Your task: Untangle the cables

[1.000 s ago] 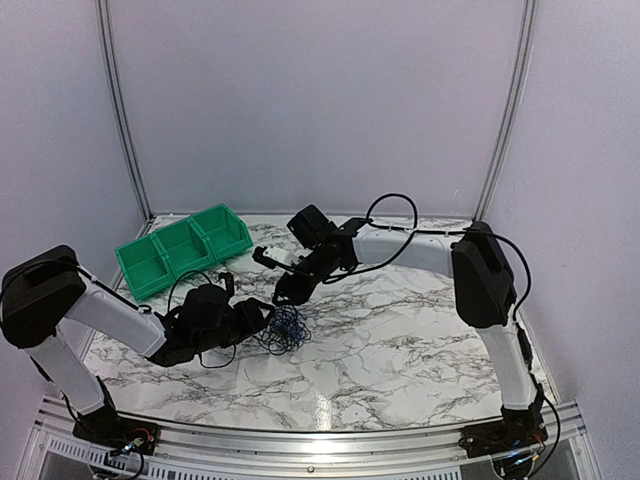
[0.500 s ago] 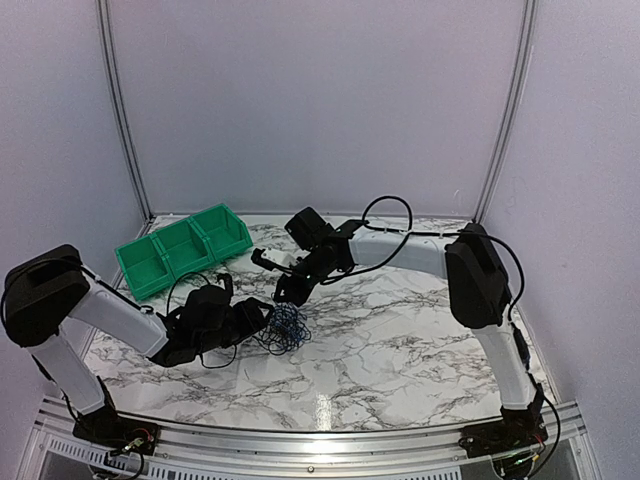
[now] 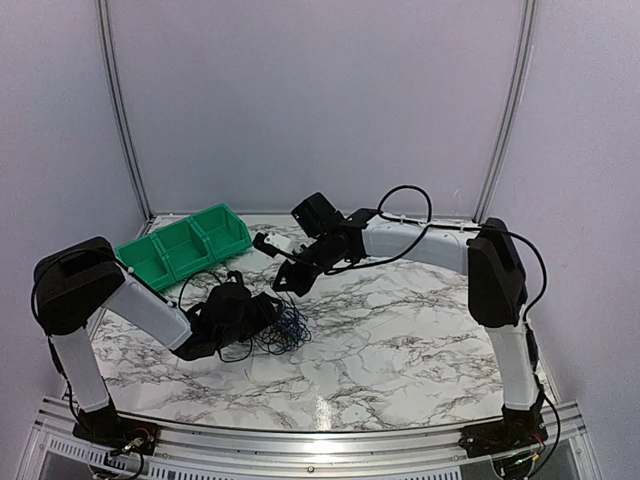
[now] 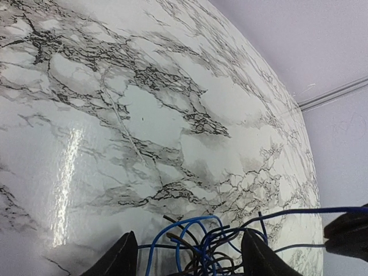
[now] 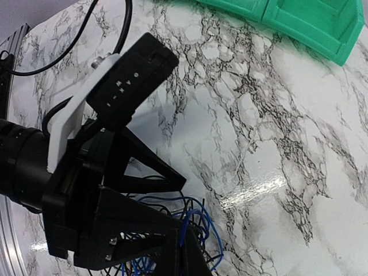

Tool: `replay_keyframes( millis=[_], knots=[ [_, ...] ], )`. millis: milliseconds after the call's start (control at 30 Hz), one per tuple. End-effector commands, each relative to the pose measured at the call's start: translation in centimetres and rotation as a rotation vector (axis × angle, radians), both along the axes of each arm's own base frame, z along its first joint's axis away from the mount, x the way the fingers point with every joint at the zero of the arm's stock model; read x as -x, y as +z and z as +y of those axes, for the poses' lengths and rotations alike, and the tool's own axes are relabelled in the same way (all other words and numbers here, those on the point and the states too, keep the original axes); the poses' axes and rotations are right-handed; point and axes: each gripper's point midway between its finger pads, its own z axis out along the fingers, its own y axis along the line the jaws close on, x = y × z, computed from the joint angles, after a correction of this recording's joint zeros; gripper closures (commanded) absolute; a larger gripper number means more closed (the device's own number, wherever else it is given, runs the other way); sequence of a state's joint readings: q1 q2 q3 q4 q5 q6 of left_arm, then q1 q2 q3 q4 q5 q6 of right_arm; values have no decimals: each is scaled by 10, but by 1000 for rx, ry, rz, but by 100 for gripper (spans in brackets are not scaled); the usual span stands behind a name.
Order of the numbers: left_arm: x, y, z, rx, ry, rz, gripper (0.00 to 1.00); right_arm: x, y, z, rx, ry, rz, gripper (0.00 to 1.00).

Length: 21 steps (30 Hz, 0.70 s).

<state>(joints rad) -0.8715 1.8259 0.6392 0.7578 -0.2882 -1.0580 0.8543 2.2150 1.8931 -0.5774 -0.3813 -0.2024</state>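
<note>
The cables (image 3: 286,330) are a small knot of thin blue and black wires on the marble table (image 3: 400,330). My left gripper (image 3: 262,312) lies low at the knot's left side. In the left wrist view its fingers (image 4: 123,257) stand apart, open, with the cables (image 4: 201,241) between them. My right gripper (image 3: 284,285) hangs just above the knot. In the right wrist view it (image 5: 185,256) is shut, pinching one blue strand of the cables (image 5: 202,221). The left gripper's fingers (image 5: 169,179) sit right beside it.
A row of green bins (image 3: 185,245) stands at the back left of the table, also in the right wrist view (image 5: 299,17). The left arm's own thick black cable (image 5: 109,49) loops over the marble. White walls enclose the table.
The right gripper has shut on a blue strand. The left gripper has slid a little to the right, closer into the knot, and the right arm's elbow has swung right.
</note>
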Motion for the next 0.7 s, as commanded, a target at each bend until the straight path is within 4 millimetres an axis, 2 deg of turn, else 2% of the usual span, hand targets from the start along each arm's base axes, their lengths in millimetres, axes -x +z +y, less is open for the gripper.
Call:
replay_keyframes(
  millis=[0, 100, 167, 233, 400, 600, 667],
  knots=[
    [-11, 0, -9, 4, 12, -21, 37, 5, 23, 3, -58, 8, 3, 100],
    [-13, -12, -13, -8, 9, -3, 37, 9, 31, 4, -79, 25, 13, 100],
    [-12, -22, -13, -8, 15, 22, 37, 13, 49, 4, -108, 37, -2, 100],
    [-9, -32, -11, -12, 21, 45, 37, 14, 74, 3, -142, 44, -36, 100],
    [-5, -42, -17, -33, -30, 49, 63, 15, 148, -5, -245, 32, -130, 100],
    [-1, -63, -15, -55, -30, 85, 68, 26, 244, -14, -396, 45, -235, 100],
    [1, -69, -15, -53, -32, 104, 69, 33, 270, -19, -439, 56, -268, 100]
  ],
)
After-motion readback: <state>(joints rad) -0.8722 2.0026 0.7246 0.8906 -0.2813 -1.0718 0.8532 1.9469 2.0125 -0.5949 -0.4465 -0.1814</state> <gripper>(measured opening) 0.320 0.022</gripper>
